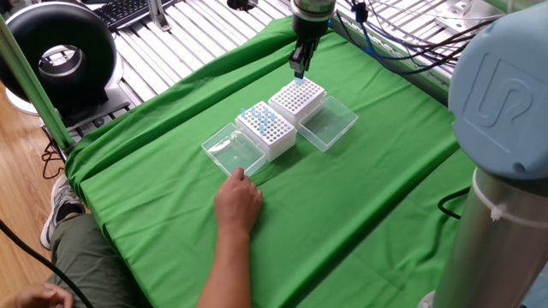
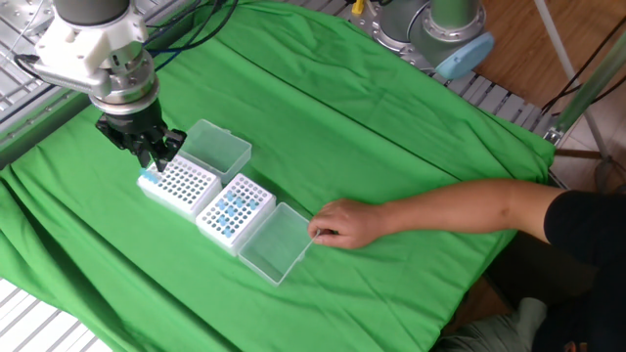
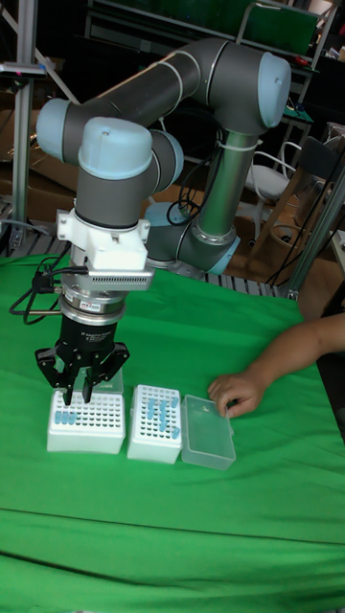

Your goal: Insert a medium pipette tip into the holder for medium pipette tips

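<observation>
Blue medium pipette tip (image 2: 149,178) sits in a corner hole of the white holder (image 2: 179,186), just under the gripper (image 2: 143,150). The gripper looks spread and empty. The insert step seems done. Next, lift straight up without bumping the tip.

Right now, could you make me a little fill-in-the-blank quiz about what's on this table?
1. The cloth covering the table is ____.
2. The number of white racks with holes standing side by side is ____.
3. The tool hangs above the rack that is ____ from the person's hand.
4. The tips in the middle rack are colored ____.

Missing words: green; two; farther; blue
</observation>
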Tool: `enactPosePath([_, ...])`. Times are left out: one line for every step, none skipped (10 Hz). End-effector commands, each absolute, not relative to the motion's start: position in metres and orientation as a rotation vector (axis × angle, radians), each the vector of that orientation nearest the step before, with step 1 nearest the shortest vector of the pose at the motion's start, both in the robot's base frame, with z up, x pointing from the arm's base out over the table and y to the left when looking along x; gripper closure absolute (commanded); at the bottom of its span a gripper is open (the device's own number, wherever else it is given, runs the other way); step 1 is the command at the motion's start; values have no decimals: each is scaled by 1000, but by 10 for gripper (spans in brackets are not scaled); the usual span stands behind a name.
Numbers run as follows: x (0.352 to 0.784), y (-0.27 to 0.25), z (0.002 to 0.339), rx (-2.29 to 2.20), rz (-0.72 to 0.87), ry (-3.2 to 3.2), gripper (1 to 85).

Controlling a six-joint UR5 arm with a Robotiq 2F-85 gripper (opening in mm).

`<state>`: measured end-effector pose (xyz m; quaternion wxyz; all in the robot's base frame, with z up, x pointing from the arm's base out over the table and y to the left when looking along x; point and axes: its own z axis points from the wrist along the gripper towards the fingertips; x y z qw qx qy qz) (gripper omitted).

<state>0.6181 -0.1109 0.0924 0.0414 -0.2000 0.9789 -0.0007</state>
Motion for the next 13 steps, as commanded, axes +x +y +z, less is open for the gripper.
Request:
enactPosePath([611,-102,95,-566,37,3024,527])
enactPosePath([607,-93,97,-515,42,3045,537])
enactPosePath([602,-71,100,-426,103,3070,543])
enactPosePath([600,-54,101,-366,122,3086,543])
enactPosePath([597,-39,100,-310,117,3098,543])
enactPosePath([594,-24,98,-254,109,3107,550])
enactPosePath([590,-7,95,-195,86,3115,557])
enactPosePath([585,5,95,-138,74,3135,567])
enactPosePath([578,17,96,-77,75,3158,573])
enactPosePath([574,28,96,-36,80,3163,580])
enactPosePath([571,35,93,-4,77,3159,583])
enactPosePath([568,41,92,37,91,3164,583])
enactPosePath([564,44,92,73,90,3171,580])
